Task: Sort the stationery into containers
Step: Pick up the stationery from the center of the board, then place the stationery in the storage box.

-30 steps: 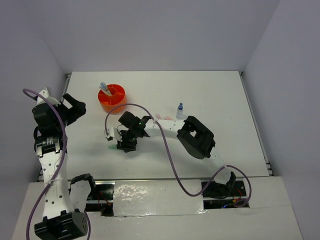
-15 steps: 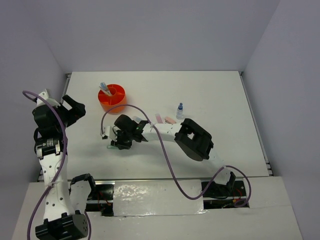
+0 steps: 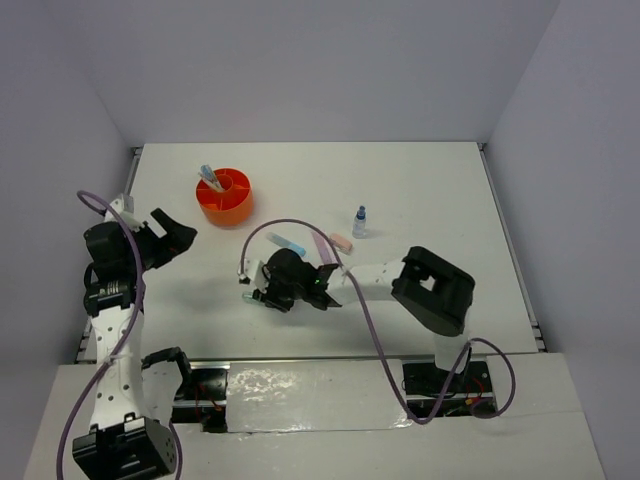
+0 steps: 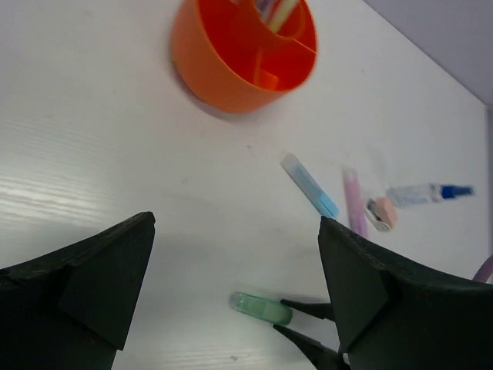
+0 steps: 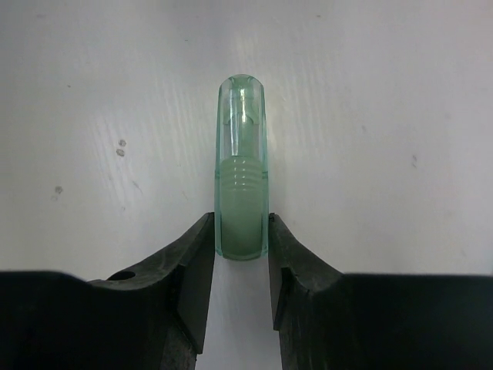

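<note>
Right wrist view showed the right gripper [image 5: 241, 231] closed on the rear end of the green marker [image 5: 241, 154], which was just coming off the table [image 5: 385, 116], well apart from the orange organizer [image 3: 222, 213]. Best lifted slowly and level, since an end grip could let it pivot.

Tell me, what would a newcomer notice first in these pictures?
The bright orange round organizer at the far left of the table stands out, with a few pens poking from it. Near the middle front, the right claw pinches a see-through green marker by one end. The left claw hangs wide open at the left side.
</note>
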